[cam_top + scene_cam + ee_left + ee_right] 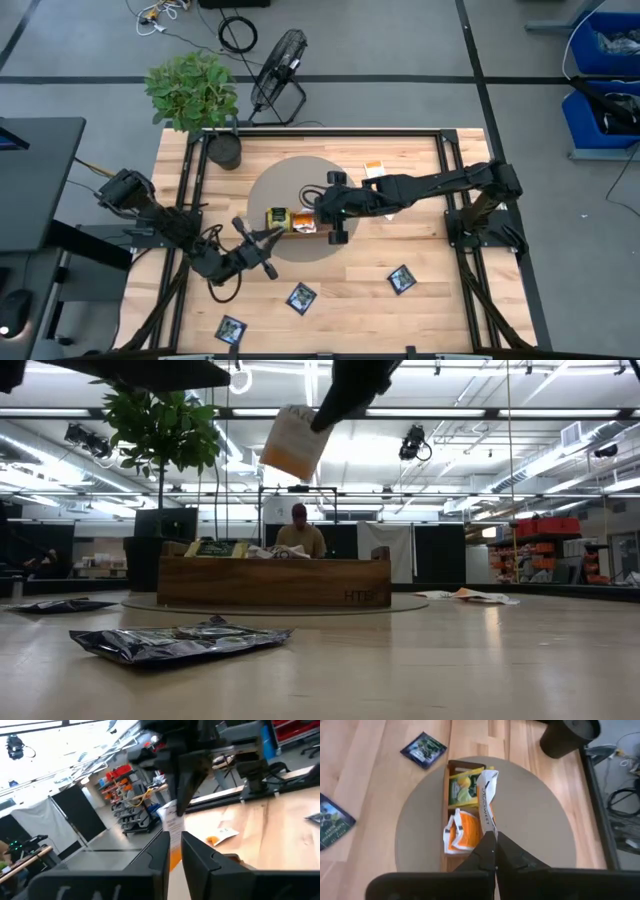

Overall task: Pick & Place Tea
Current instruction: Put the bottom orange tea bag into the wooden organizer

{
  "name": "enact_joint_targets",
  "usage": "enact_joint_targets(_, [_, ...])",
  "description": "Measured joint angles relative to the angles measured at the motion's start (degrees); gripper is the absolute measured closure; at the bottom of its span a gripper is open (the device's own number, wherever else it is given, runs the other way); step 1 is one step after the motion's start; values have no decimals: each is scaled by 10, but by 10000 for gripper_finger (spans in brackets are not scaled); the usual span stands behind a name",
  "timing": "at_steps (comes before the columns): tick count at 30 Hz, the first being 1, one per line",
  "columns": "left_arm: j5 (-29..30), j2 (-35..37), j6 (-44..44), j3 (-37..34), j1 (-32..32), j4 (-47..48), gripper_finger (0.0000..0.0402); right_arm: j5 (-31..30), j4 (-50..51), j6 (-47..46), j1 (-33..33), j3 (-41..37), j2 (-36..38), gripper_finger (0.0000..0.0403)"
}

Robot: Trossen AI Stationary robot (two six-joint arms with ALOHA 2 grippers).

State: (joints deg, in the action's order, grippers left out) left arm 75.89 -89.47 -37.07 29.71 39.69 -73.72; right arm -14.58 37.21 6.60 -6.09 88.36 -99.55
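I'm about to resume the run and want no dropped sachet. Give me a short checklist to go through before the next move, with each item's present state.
1. Right gripper shut on the orange-and-white sachet: ok.
2. Sachet lifted clear above the wooden tray: ok, it hangs well above it in the low view.
3. Left gripper released from the sachet: ok; its fingers are clear of the sachet.
4. Tray on the round mat: ok.
5. Room in the orange compartment: cannot tell; orange sachets already lie there.
6. Navy sachets left on the table: not ok.
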Motion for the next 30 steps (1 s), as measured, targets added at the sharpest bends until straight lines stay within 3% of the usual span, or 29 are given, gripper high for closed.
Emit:
enact_joint_targets(14, [55,0,-13,0,27,0,310,66,-7,7,31,0,-74,403])
enact_joint_targets(21, [75,0,-11,1,22,0,281,59,-22,-1,32,0,-99,403])
enact_joint_targets(30, [80,0,-11,1,11,0,273,30,-27,-1,33,0,-113,403])
